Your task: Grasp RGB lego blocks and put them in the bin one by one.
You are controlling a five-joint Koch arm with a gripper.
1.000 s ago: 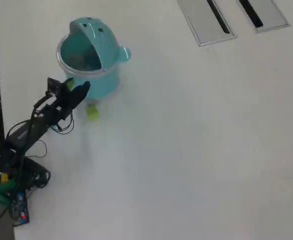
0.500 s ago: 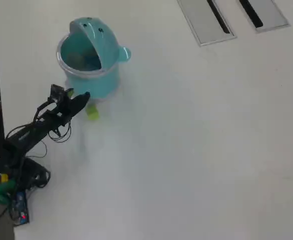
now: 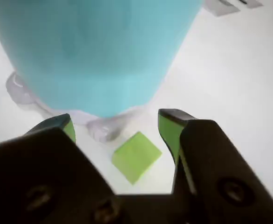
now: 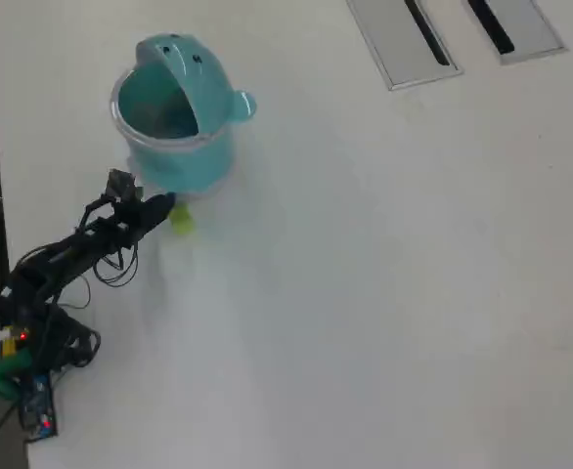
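One yellow-green block lies on the desk beyond the spread, empty fingers, beside one teal bin.

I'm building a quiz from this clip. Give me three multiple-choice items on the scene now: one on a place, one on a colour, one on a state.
1. Where is the block?
A. inside the bin
B. on the table beside the bin's base
C. on a grey panel

2. What colour is that block?
A. red
B. blue
C. yellow-green

3. The gripper is:
A. open short of the block
B. shut on the block
C. out of view

Answers:
1 B: it lies on the table by the bin.
2 C: the wrist view shows it.
3 A: gaps separate the fingers from it.
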